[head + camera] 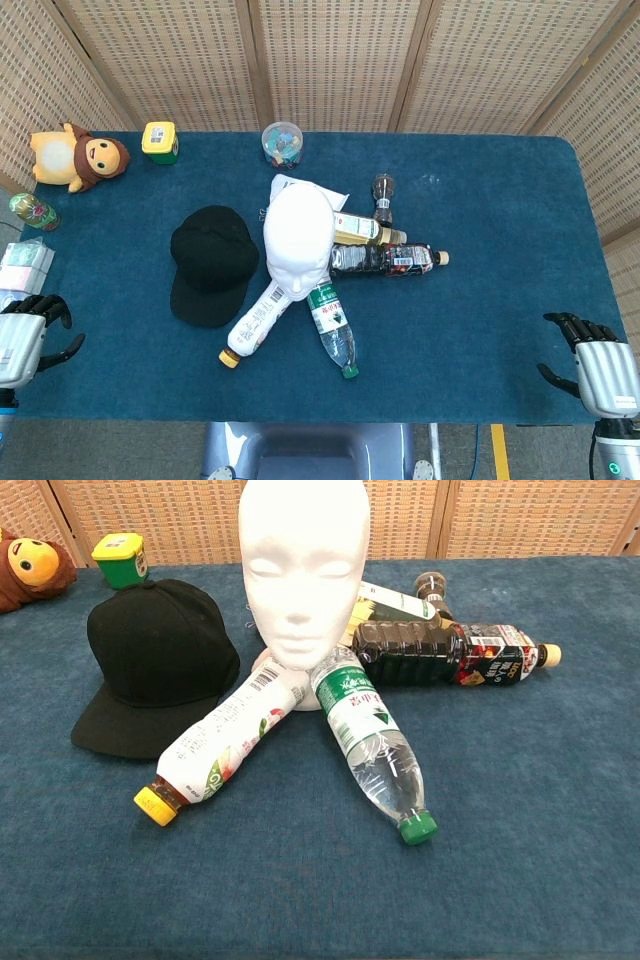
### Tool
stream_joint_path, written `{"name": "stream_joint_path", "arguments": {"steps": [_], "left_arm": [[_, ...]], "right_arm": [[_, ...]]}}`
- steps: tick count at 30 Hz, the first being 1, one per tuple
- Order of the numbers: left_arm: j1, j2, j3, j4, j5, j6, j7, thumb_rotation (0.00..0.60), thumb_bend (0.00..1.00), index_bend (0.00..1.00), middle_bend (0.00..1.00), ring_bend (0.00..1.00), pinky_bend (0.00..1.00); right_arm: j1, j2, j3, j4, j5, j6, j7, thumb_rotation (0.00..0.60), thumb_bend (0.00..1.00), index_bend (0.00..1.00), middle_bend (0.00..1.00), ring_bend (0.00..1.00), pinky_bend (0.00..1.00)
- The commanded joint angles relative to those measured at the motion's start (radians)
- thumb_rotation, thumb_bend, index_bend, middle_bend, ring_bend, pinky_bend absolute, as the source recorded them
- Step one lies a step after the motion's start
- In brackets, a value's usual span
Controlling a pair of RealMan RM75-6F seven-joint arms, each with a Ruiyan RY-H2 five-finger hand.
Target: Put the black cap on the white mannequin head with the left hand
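Note:
The black cap (pixel 211 262) (pixel 157 664) lies flat on the blue table, brim toward me, just left of the white mannequin head (pixel 299 238) (pixel 304 568). The mannequin head stands upright, bare, facing me. My left hand (pixel 28 334) hovers at the table's near left corner, well left of the cap, fingers apart and holding nothing. At the near right corner my right hand (pixel 595 362) is likewise open and empty. Neither hand shows in the chest view.
Several bottles fan out around the head: a white one with yellow lid (pixel 257 320), a clear one with green lid (pixel 332 327), a dark one (pixel 385 259). A monkey plush (pixel 78 157), yellow-lidded box (pixel 160 141) and a clear cup (pixel 283 143) stand at the back.

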Motion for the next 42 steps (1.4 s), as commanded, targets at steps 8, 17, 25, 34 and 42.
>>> {"name": "stream_joint_path", "arguments": {"steps": [8, 17, 25, 34, 42], "left_arm": [[-0.100, -0.112, -0.037, 0.115, 0.038, -0.053, 0.010, 0.600, 0.22, 0.70, 0.70, 0.57, 0.76], [-0.164, -0.203, -0.030, 0.194, 0.033, -0.129, 0.041, 0.600, 0.13, 0.70, 0.71, 0.58, 0.76], [-0.199, -0.321, -0.033, 0.278, 0.031, -0.133, 0.081, 0.600, 0.12, 0.70, 0.71, 0.58, 0.76], [-0.224, -0.457, -0.020, 0.377, 0.016, -0.156, 0.106, 0.600, 0.12, 0.70, 0.71, 0.58, 0.76], [-0.246, -0.524, -0.012, 0.426, -0.012, -0.197, 0.124, 0.600, 0.12, 0.70, 0.71, 0.58, 0.76]], "right_arm": [[0.002, -0.003, 0.004, -0.001, 0.010, -0.006, -0.006, 0.600, 0.11, 0.27, 0.35, 0.40, 0.41], [0.006, -0.010, 0.008, 0.014, 0.018, -0.015, 0.013, 0.600, 0.11, 0.27, 0.35, 0.40, 0.41], [0.006, -0.017, 0.010, 0.035, 0.022, -0.014, 0.030, 0.600, 0.11, 0.27, 0.35, 0.40, 0.41], [-0.003, -0.016, 0.008, 0.047, 0.032, -0.010, 0.048, 0.600, 0.11, 0.27, 0.35, 0.40, 0.41], [-0.011, -0.018, 0.008, 0.058, 0.036, -0.003, 0.061, 0.600, 0.11, 0.27, 0.35, 0.40, 0.41]]}}
